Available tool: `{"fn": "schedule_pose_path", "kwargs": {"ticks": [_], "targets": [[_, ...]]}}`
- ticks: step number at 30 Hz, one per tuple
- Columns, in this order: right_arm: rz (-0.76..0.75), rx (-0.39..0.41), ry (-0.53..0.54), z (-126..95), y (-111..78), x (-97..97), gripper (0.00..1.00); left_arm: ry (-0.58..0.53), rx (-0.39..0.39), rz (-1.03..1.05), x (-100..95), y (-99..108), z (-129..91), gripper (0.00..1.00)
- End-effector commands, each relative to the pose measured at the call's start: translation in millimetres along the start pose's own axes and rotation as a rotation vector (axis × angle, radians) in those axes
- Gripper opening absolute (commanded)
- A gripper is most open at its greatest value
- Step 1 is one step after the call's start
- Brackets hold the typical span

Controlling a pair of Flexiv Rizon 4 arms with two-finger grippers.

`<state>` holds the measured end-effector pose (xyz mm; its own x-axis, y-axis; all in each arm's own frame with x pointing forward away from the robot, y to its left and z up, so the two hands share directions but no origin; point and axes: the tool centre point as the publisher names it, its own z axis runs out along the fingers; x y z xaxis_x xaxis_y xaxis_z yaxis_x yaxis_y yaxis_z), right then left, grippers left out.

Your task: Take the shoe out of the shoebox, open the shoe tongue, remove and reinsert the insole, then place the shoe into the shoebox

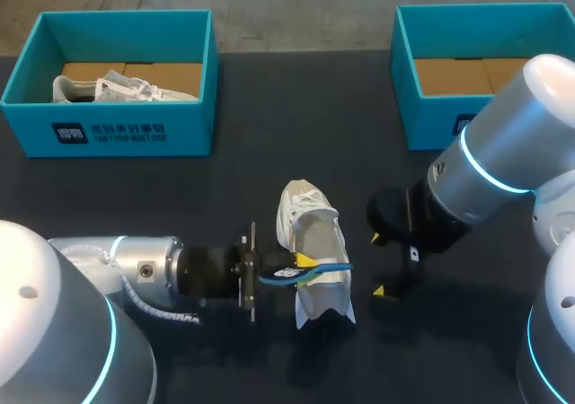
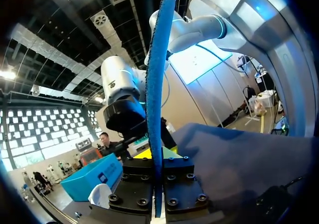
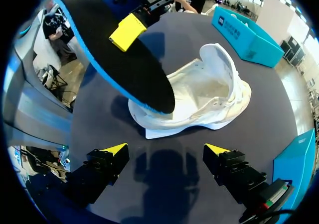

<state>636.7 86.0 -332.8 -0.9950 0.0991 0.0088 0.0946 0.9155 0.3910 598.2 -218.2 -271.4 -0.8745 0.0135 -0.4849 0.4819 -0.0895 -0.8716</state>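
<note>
On the table (image 1: 269, 171) between your arms, the shoe (image 1: 305, 215) stands on its sole. Your left gripper (image 1: 304, 266) clamps the insole (image 3: 124, 64), whose tip is at the shoe's mouth. Line the insole up with the opening. Steady the shoe with your right gripper (image 3: 167, 152), whose jaws are wide beside it.

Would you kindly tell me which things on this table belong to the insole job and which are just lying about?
In the job:
white shoe standing on the table
insole, out of the shoe
left gripper, shut on the insole
right gripper, open
empty shoebox, probably the shoe's

Lying about:
other shoebox
second shoe inside it
</note>
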Motion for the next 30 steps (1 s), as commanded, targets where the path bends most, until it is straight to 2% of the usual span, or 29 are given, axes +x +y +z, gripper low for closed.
{"fn": "schedule_pose_path", "kwargs": {"ticks": [1, 10, 30], "targets": [[0.001, 0.001, -0.005, 1.2, 0.1, 1.4, 1.0, -0.01, -0.005, -0.001, 3.6, 3.4, 6.9, 0.0], [0.001, 0.001, -0.005, 1.2, 0.1, 1.4, 1.0, -0.017, -0.027, 0.012, 6.6, -0.9, 8.4, 0.0], [0.001, 0.001, -0.005, 1.2, 0.1, 1.4, 1.0, -0.045, -0.064, 0.012, 0.2, -4.1, 5.3, 0.0]]}}
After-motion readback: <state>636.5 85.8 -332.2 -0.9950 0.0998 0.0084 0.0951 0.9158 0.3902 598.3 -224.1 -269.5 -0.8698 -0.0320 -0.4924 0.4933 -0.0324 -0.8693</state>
